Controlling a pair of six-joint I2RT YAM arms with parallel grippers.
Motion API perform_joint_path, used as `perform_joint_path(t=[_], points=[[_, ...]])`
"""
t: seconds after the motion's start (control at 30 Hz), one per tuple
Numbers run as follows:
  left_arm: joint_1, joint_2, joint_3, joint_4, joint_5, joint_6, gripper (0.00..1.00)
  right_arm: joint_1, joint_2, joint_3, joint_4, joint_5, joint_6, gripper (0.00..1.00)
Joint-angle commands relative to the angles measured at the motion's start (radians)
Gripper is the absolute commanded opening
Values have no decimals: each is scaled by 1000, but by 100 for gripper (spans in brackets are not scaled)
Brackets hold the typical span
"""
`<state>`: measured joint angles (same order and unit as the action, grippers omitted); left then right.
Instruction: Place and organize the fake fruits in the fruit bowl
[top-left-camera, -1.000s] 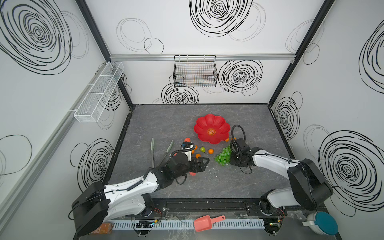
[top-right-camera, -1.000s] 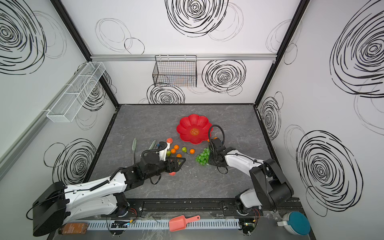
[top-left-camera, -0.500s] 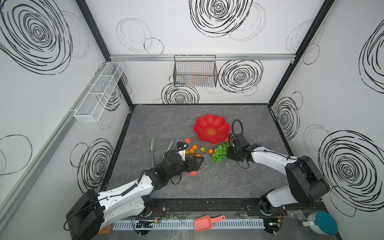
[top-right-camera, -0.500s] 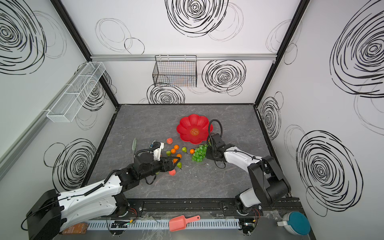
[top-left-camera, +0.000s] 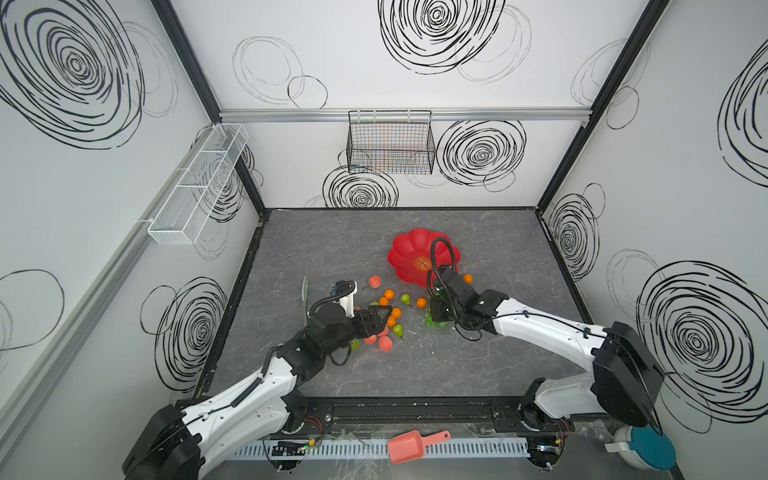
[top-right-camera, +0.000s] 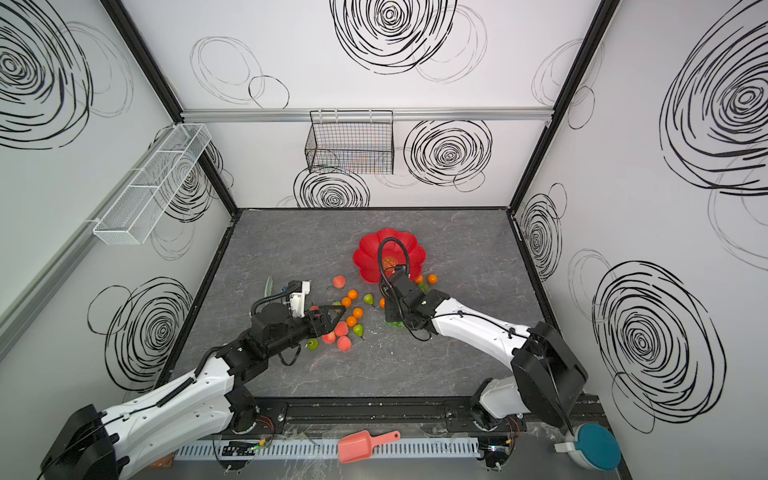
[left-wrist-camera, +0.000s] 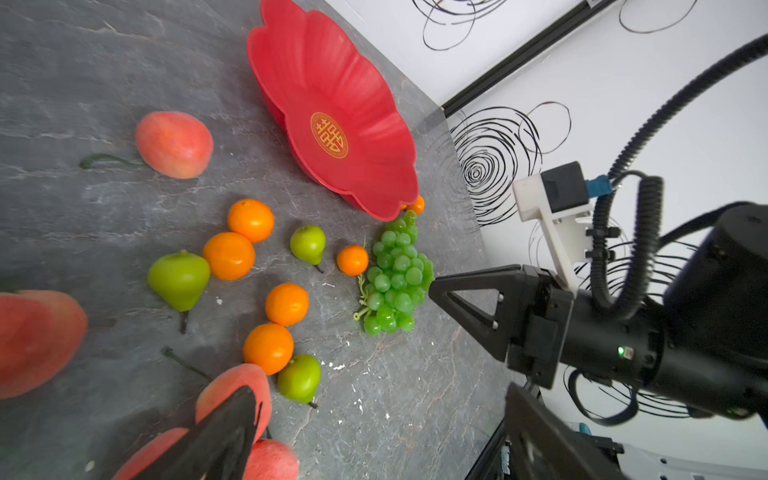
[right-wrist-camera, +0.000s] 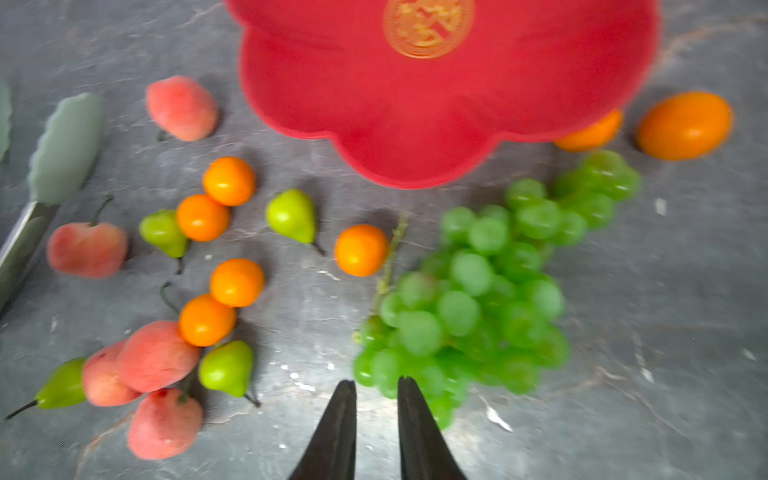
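The red flower-shaped fruit bowl (top-left-camera: 409, 257) (top-right-camera: 370, 253) (left-wrist-camera: 332, 83) (right-wrist-camera: 374, 104) stands empty on the grey table. The green grapes (left-wrist-camera: 395, 278) (right-wrist-camera: 478, 299) lie just in front of it. My right gripper (top-left-camera: 436, 311) (top-right-camera: 390, 309) (right-wrist-camera: 376, 380) hangs over them, narrowly open, with its tips against the bunch and nothing between them. Several oranges (top-left-camera: 389, 294), pears (top-left-camera: 405, 298) and peaches (top-left-camera: 385, 344) lie scattered to the left. Two oranges sit at the bowl's right front edge. My left gripper (top-left-camera: 386, 320) (top-right-camera: 338, 318) (left-wrist-camera: 379, 388) stands wide open and empty above the peach and orange cluster.
Green-tipped tongs (top-left-camera: 304, 291) (right-wrist-camera: 62, 145) lie left of the fruits. A black wire basket (top-left-camera: 390, 145) hangs on the back wall and a white wire shelf (top-left-camera: 195, 187) on the left wall. A salmon-pink scoop (top-left-camera: 411, 445) lies beyond the table's front edge.
My right gripper has swung left over the grape bunch, which has shifted a little toward the back. The left gripper has drifted slightly left above the fruit cluster.
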<state>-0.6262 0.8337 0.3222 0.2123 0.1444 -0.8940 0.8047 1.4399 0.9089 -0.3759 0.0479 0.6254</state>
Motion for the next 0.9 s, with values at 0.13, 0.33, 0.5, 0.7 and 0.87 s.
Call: perform_joint_path(t=[0.13,0.33,0.5,0.7,0.87], points=[[77,-101,-54,-47,54,-16,96,78,226,158,-81,4,-33,21],[83,-135,-52,-92,57,14,96,80,291,159,-104,3,9,21],[76,-123,-40,-100,68,52,96,61,292,133,-138,32,52,21],[5,-78,-7,-98,45,94,96,9,218,77,-177,59,93,21],[-101,-22,21,-74,-11,104,96,-48,144,23,-209,68,100,21]])
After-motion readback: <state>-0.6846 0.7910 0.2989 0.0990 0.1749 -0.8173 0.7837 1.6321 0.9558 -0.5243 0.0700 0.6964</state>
